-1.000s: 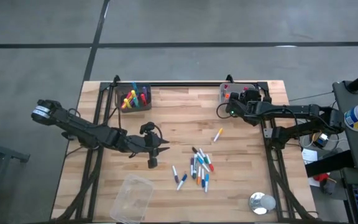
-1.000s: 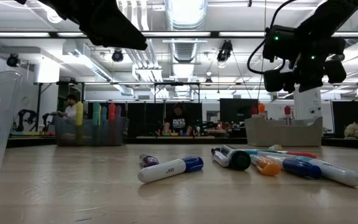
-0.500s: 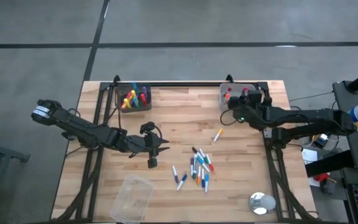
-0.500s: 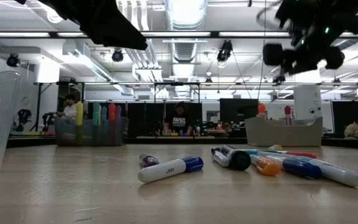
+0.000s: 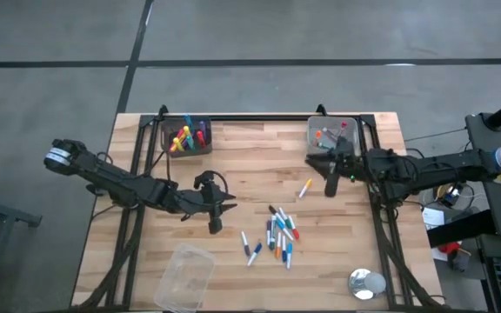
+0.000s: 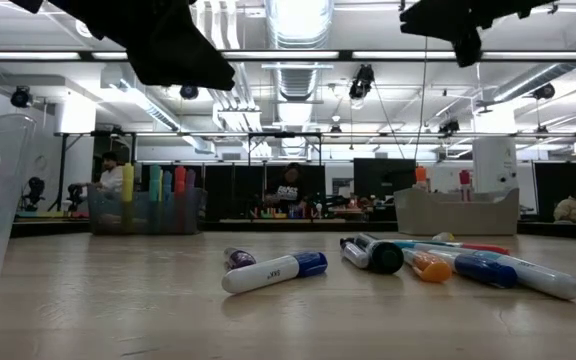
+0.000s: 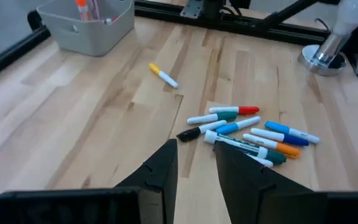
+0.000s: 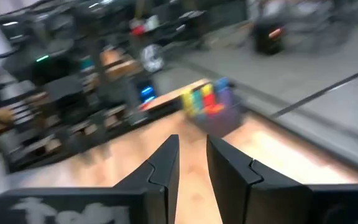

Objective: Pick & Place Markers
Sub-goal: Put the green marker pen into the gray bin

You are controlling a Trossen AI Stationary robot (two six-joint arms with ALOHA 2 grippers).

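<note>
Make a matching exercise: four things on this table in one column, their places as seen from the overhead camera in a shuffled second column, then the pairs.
Things:
1. dark bin of upright markers
2. grey bin
3. clear plastic container
4. lone yellow-capped marker

Places:
A. near edge of the table, left of the marker pile
B. far edge, on the right arm's side
C. alone on the wood between the grey bin and the marker pile
D. far edge, on the left arm's side

Pairs: 1-D, 2-B, 3-A, 4-C
</note>
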